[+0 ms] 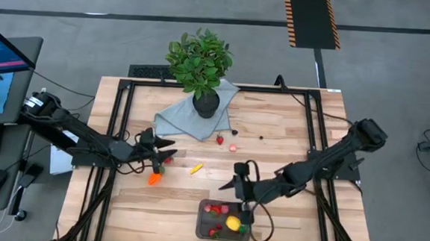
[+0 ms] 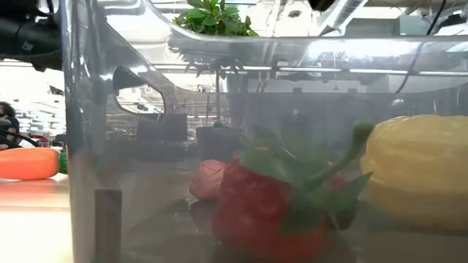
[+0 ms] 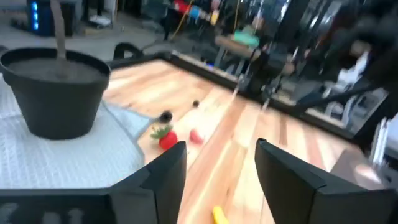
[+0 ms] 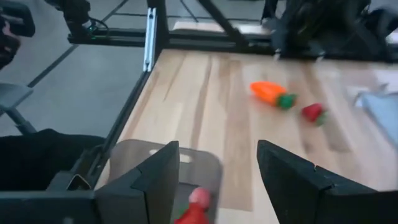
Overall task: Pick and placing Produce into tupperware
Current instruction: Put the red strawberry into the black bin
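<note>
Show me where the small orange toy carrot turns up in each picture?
High view: orange toy carrot left of centre, by the left end effector.
Low view: far left edge.
Left wrist view: not in it.
Right wrist view: upper right.
Shared landmark: clear plastic tupperware tub.

The table (image 1: 289,132) was pale wood with a black frame. The carrot (image 1: 154,179) was orange with a green end, the lemon (image 1: 232,223) yellow, the strawberry (image 1: 219,140) red. The cloth (image 1: 178,118) was blue-grey, the plant (image 1: 198,58) leafy green in a black pot (image 1: 205,105).
</note>
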Controlling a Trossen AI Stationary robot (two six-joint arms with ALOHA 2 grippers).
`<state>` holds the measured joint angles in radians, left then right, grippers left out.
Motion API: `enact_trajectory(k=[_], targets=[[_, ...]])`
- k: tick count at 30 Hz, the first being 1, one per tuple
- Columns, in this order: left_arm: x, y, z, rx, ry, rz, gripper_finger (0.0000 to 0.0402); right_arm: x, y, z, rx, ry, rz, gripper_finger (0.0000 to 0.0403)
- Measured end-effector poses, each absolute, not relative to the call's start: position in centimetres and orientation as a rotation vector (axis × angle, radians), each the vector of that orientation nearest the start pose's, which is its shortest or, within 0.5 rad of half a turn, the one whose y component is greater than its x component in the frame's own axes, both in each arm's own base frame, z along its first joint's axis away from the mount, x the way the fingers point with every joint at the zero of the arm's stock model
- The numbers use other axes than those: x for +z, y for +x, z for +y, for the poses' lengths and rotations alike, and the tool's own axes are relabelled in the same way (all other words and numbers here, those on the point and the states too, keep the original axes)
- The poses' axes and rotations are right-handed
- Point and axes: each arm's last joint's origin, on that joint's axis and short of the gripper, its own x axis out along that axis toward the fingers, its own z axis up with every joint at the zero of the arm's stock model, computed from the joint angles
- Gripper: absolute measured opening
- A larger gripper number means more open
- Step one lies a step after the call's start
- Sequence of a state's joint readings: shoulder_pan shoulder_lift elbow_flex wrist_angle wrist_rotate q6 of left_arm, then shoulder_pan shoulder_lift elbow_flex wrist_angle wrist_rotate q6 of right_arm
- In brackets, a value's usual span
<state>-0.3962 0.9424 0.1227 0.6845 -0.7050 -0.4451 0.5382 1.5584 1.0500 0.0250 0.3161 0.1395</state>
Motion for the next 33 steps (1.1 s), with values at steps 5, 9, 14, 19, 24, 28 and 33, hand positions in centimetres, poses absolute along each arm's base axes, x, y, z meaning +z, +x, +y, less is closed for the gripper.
enact_trajectory(k=[5,9,14,19,24,28,33], targets=[[17.8,17.0,-5.0,0.442,-0.344,0.277,0.0231,27.6,29.4,15.1,0.168,-0.109,0.421,0.0240],[18.6,16.6,-4.8,0.558,-0.321,0.464,0.0260,28.3,29.0,13.8,0.142,-0.130,0.439,0.0240],[18.5,16.0,-4.8,0.562,-0.403,0.583,0.0266,28.2,28.9,13.0,0.120,-0.140,0.477,0.0240],[18.3,15.9,-4.9,0.536,-0.441,0.633,0.0254,27.6,28.8,13.0,0.113,-0.141,0.527,0.0240],[17.4,16.2,-5.1,0.531,-0.450,0.707,0.0240,27.5,28.8,12.9,0.108,-0.139,0.544,0.0240],[16.5,16.7,-5.4,0.528,-0.460,0.766,0.0235,27.4,28.7,12.9,0.106,-0.135,0.551,0.0240],[15.1,17.3,-5.8,0.543,-0.430,0.831,0.0235,27.3,28.6,12.8,0.098,-0.117,0.567,0.0240]])
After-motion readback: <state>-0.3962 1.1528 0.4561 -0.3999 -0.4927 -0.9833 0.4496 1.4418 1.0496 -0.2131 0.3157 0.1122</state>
